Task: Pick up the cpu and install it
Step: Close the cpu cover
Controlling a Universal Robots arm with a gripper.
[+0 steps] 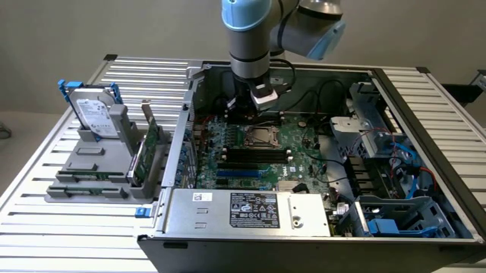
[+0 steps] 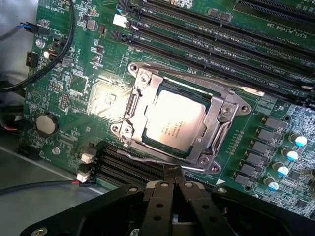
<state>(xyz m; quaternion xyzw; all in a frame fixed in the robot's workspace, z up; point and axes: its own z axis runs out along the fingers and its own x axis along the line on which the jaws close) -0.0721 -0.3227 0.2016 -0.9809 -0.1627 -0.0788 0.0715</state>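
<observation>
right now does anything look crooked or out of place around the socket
Nothing stands out. The cpu lies flat inside the socket frame, its edges parallel to the frame. The gripper is shut and empty, close to the frame's edge.

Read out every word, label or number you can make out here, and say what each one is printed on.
"SLOT1", then blurred characters: white print on the green motherboard.
Faint print on the small square silver cpu in the metal-framed socket: too small to read.
Black-and-white label on the grey power supply box: too small to read.
White label on the silver hard drive: too small to read.
</observation>
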